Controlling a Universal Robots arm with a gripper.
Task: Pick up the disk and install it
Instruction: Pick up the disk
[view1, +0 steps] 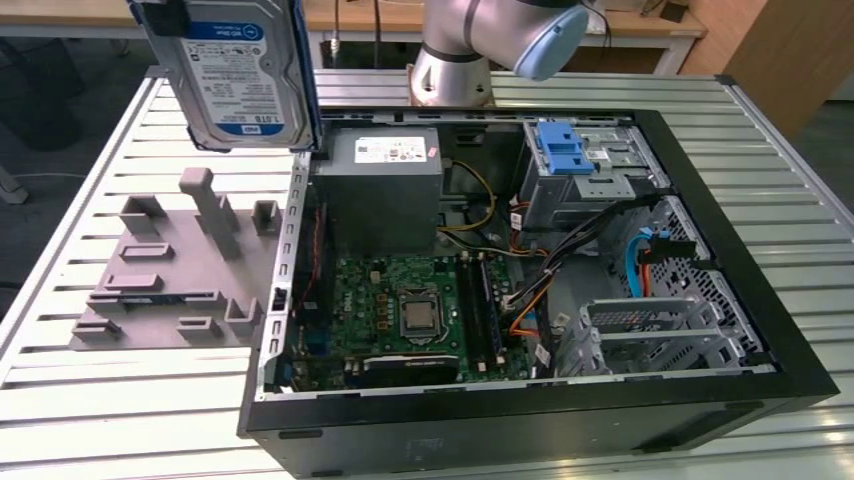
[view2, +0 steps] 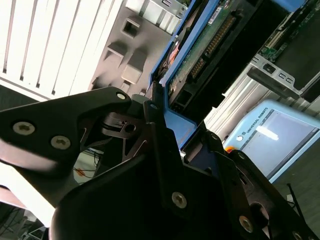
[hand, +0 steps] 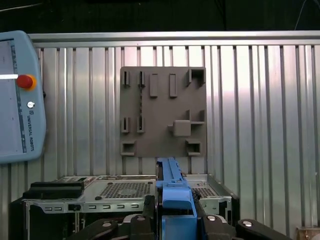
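Note:
The disk (view1: 240, 80) hangs upright in the air above the far left corner of the open computer case (view1: 747, 300), its white-and-blue label facing the exterior view. My gripper (view1: 170, 18) is shut on its blue carrier from above, at the exterior view's top left. In the second wrist view the black fingers (view2: 112, 102) clamp the blue carrier edge, and the disk's (view2: 200, 47) green circuit board side shows past them. In the first wrist view the blue carrier (hand: 172, 182) sticks out from my gripper (hand: 175, 212).
Inside the case are a grey power supply box (view1: 387, 190), a motherboard (view1: 407, 310) and a drive bay with a blue latch (view1: 567, 155). A grey fixture plate (view1: 174, 270) lies on the slatted table (view1: 80, 400) left of the case. A teach pendant (hand: 17, 95) lies nearby.

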